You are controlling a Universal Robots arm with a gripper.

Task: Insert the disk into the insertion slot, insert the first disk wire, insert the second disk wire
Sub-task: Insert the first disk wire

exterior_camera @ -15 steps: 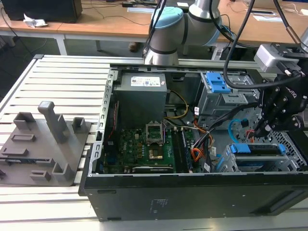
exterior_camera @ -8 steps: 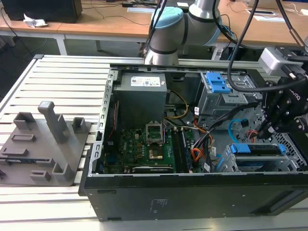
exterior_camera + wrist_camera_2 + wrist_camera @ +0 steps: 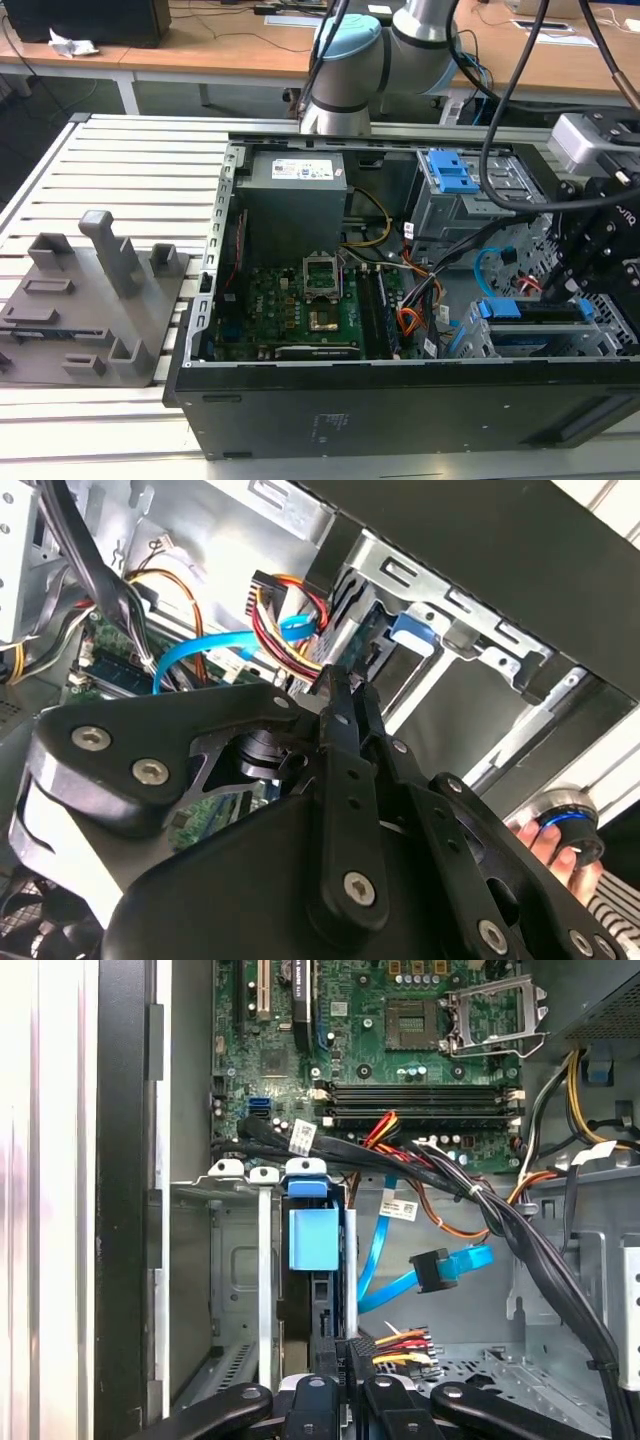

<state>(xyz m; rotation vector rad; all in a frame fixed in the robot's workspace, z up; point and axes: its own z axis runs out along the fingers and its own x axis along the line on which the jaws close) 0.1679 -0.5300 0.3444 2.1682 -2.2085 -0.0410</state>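
Pinching the black plug of the first disk wire (image 3: 405,1342), the gripper (image 3: 350,1362) is closed narrow at the rear edge of the disk (image 3: 320,1300), apparently to line up its socket. The disk sits in the insertion slot (image 3: 235,1260), and the second disk wire (image 3: 385,1260) hangs loose beside it.

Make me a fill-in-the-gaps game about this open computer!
The disk has a ___ plastic frame. The light-blue cable ends in a ___ plug. The grey stand lies on the exterior view's ___ of the computer case.
Missing words: blue, black, left.
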